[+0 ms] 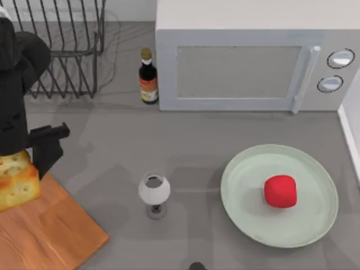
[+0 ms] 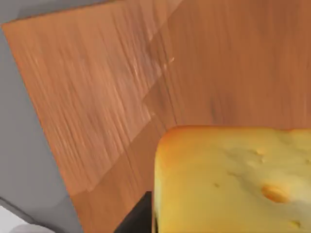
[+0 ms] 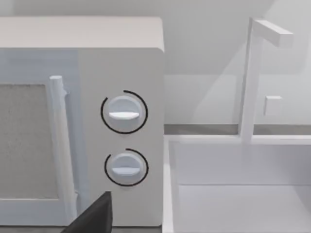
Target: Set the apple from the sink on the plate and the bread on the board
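— Bread (image 2: 233,182) first, right up against the left wrist camera: a golden-yellow cube, spongy and pitted, crust toasted brown at the edges. Beneath it runs the board (image 2: 112,97), orange-brown wood with long straight grain.

— And who has hold of it?

— Left gripper (image 1: 25,169), as far as I can see from above. Its black fingers sit clamped on either side of the bread (image 1: 17,180), over the board's (image 1: 50,230) far edge. Whether the chunk rests on the wood or hangs just over it, I can't tell.

— Where's the apple?

— On the plate (image 1: 242,174), a little right of its middle. Apple (image 1: 280,191) is a plain bright-red lump, rounded yet slightly blocky. That plate is wide, round, pale mint-green, smooth, with a shallow raised rim.

— Anything between board and plate?

— One wine glass (image 1: 154,191), standing upright on the grey table (image 1: 185,129), roughly midway between them. Behind the plate sits a boxy white microwave (image 1: 253,56) with two round dials (image 3: 124,112) and a bar handle. Just left of the microwave stands a dark bottle (image 1: 148,76); farther left, a black wire rack (image 1: 67,45).

— And the right arm?

— Low near the table's front edge. A dark sliver shows in its own wrist view, facing the microwave and the white sink (image 3: 238,184) with its faucet (image 3: 252,73). Whether its gripper is open, I can't tell.
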